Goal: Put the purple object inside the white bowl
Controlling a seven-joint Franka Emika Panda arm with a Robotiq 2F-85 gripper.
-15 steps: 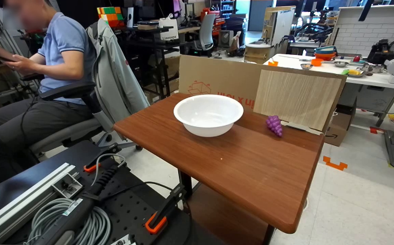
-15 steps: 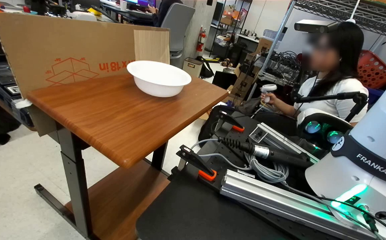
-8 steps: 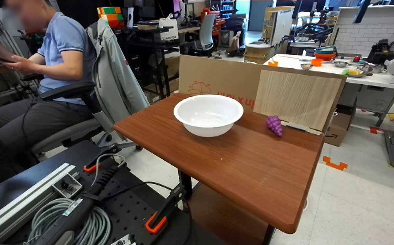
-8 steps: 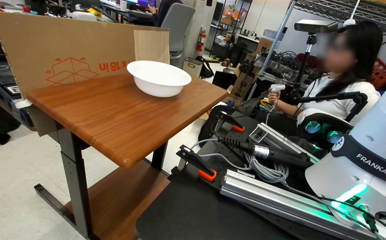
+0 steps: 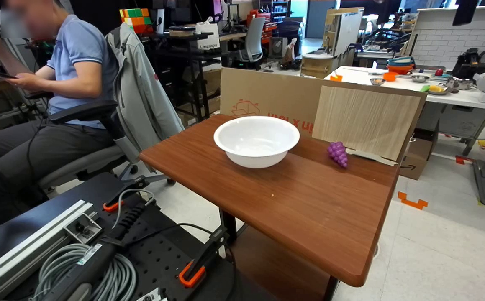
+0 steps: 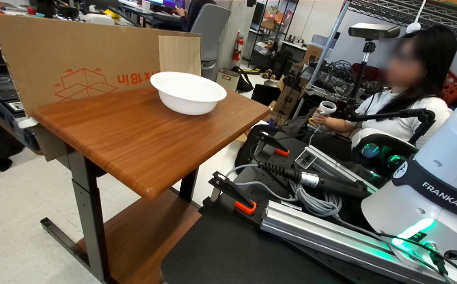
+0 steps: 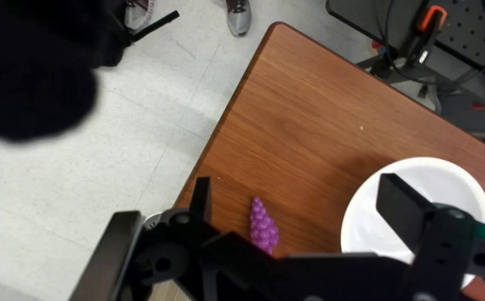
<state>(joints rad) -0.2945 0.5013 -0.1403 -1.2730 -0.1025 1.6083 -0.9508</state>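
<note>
The purple object (image 5: 337, 154), a lumpy grape-like bunch, lies on the brown table near its back edge, right of the white bowl. It also shows in the wrist view (image 7: 264, 228), its lower end covered by the gripper. The wide white bowl (image 5: 257, 159) stands upright on the table, also in an exterior view (image 6: 189, 100) and the wrist view (image 7: 368, 219). No purple object shows in the exterior view with the robot base. My gripper (image 7: 298, 198) is open and empty above the table; one finger appears left of the purple object, the other over the bowl.
The wooden table (image 5: 309, 213) has a cardboard sheet (image 5: 275, 90) standing along its back edge, with a light wood-grain panel (image 5: 368, 121). A black bench with clamps (image 6: 248, 205) and coiled cable (image 6: 315, 203) stands before the table. People sit nearby.
In an exterior view, dark parts hanging in from the top edge, apparently my gripper, have shifted. The longer one is now farther right. The bowl and purple object have not moved.
</note>
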